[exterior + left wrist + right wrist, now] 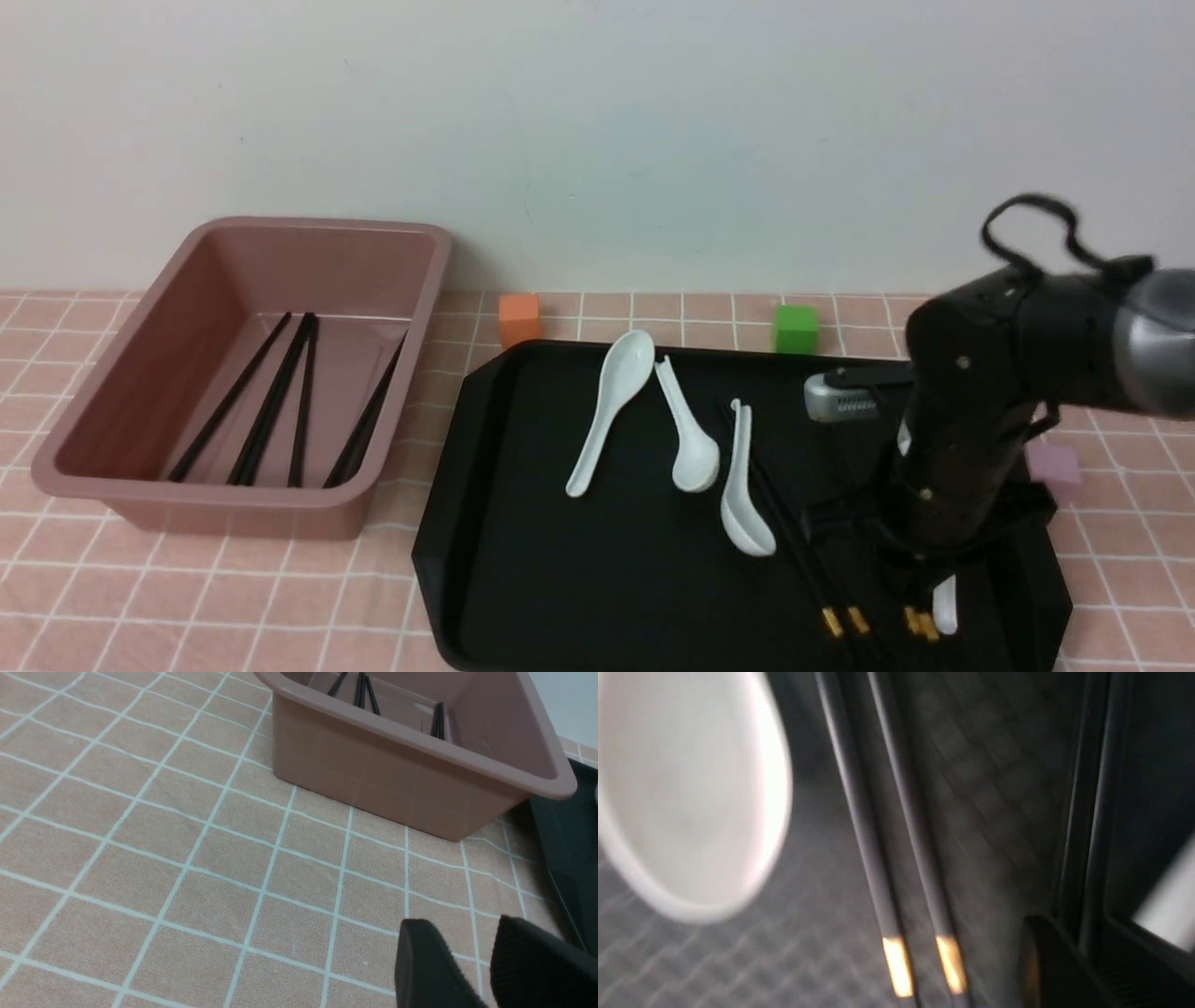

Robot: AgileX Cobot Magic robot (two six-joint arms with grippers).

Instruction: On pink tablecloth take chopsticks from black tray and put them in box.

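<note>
Nearest the camera, the large flat matte black tray [579, 579], with cut corners and a low rim, is cut off by the bottom of the front view. It lies to the right on the tabletop's salmon-pink, white-gridded tablecloth [233, 597].

The right arm hides the tray's right part. The right gripper [1092, 938] is masked by its own wrist in the front view and blurred in the right wrist view. There the jaws stand close on either side of one pair of sticks; whether they pinch it cannot be told.

Long thin black chopsticks [792, 546] on the tray: four gold bands at the near rim, hence two pairs.

White ceramic spoons [607, 411]: three whole, a fourth showing only a tip under the arm.

The deep dusty-pink plastic box [215, 492], far left, holds more chopsticks. They show as four dark lines, some doubled, so the count is uncertain.

Small cubes: orange [519, 319], green [795, 329] and lilac [1053, 467], the last half hidden.

The left gripper [462, 926] is cropped, its jaws slightly spread and empty, over cloth near the box.
</note>
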